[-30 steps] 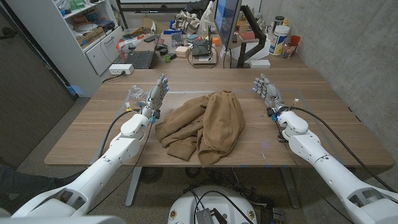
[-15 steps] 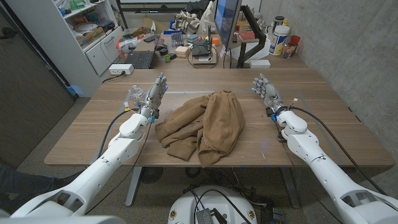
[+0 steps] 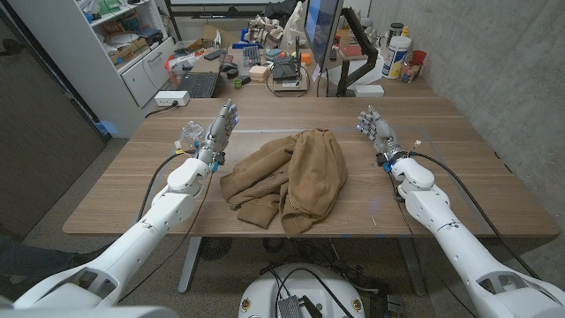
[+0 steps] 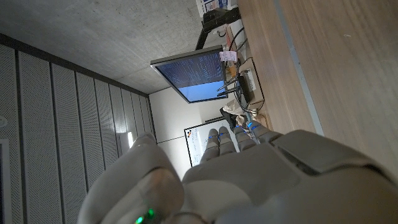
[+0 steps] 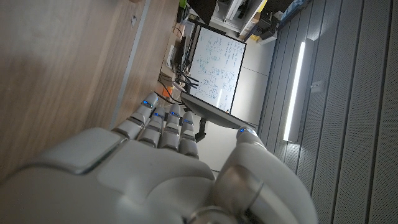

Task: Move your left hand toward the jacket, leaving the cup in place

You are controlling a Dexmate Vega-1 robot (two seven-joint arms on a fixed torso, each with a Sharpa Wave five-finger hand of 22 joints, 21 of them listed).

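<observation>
The brown jacket (image 3: 287, 181) lies crumpled at the middle of the wooden worktop (image 3: 459, 181), a rough heap w/ its long axis running from the near edge back toward the far side, one lobe spreading out toward the robot's left. The clear plastic cup (image 3: 192, 136) stands upright on the left part of the worktop, just beside the left hand (image 3: 218, 134) on the side away from the jacket; whether they touch, can't tell from the head view. So the left hand sits between cup and jacket: jacket lies to the hand's inner side, toward table centre, and a bit nearer the robot than the fingertips. The left hand's fingers (image 3: 226, 117) are straight, held close side by side, pointing away from the robot, gripping nothing. The nearest jacket fold is near the left wrist, not touching. In my judgement the coming move is the left hand going to the cup and lifting it off the worktop. The right hand (image 3: 378, 132) stands on the other side of the jacket, fingers extended and empty, farther from the cloth than the left. Left is clearly the nearer hand.
</observation>
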